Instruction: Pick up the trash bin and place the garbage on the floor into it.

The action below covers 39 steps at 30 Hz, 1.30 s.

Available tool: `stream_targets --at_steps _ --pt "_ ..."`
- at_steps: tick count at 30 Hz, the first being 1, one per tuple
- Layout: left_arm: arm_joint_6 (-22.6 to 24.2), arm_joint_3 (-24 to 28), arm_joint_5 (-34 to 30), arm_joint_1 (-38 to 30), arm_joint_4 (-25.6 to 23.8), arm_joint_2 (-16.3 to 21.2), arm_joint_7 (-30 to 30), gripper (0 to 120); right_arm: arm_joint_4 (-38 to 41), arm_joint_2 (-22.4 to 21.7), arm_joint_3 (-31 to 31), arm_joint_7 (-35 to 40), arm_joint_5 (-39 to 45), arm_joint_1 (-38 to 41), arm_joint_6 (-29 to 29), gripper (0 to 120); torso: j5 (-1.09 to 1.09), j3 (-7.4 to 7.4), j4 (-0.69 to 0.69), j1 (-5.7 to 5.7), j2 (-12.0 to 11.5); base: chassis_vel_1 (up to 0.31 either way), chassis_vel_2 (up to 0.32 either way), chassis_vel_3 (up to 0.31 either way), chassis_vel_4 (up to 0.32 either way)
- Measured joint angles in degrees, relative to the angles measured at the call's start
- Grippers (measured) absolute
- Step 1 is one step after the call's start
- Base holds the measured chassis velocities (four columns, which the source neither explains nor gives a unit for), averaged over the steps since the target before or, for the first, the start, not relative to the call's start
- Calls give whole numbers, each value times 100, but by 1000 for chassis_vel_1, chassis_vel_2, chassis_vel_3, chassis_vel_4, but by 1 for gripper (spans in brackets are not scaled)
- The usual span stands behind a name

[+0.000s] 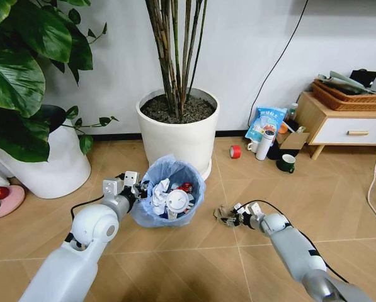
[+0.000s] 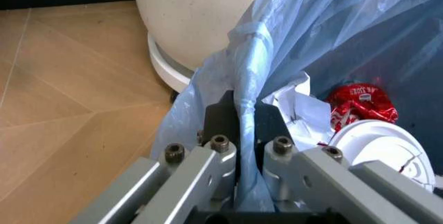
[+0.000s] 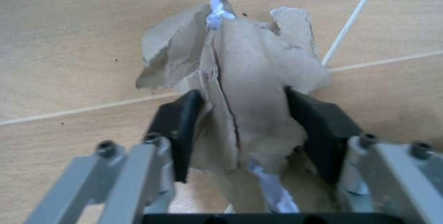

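Your left gripper (image 1: 131, 183) pinches the crinkly light-blue bag rim of the small round trash bin (image 1: 169, 192), which sits before the white plant pot (image 1: 178, 129). Your right gripper (image 3: 242, 130) is closing around crumpled brown paper (image 3: 239, 86) low over the chevron wood floor (image 1: 175, 264).

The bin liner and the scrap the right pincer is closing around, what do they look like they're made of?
The bin liner looks like thin light-blue plastic film: translucent, glossy, finely wrinkled, bunched in the left pincer. The scrap in the right pincer looks like matte brown paper or thin card, creased with torn edges.
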Motion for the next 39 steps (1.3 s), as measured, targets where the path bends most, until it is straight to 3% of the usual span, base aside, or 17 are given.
stream_targets --at_steps 12,24,39 --pt "0 6 1 0 -24 4 -6 0 63 -9 33 63 82 -60 6 0 0 0 0 0 0 0 0 0 0" --pt "0 17 -18 9 -65 37 -14 0 746 -86 224 404 689 -407 -132 0 2 0 0 0 0 0 0 0 0" --pt "0 -64 -14 233 -157 105 -113 0 3269 -653 1073 513 1790 -1108 -321 0 0 0 1 0 0 0 0 0 0"
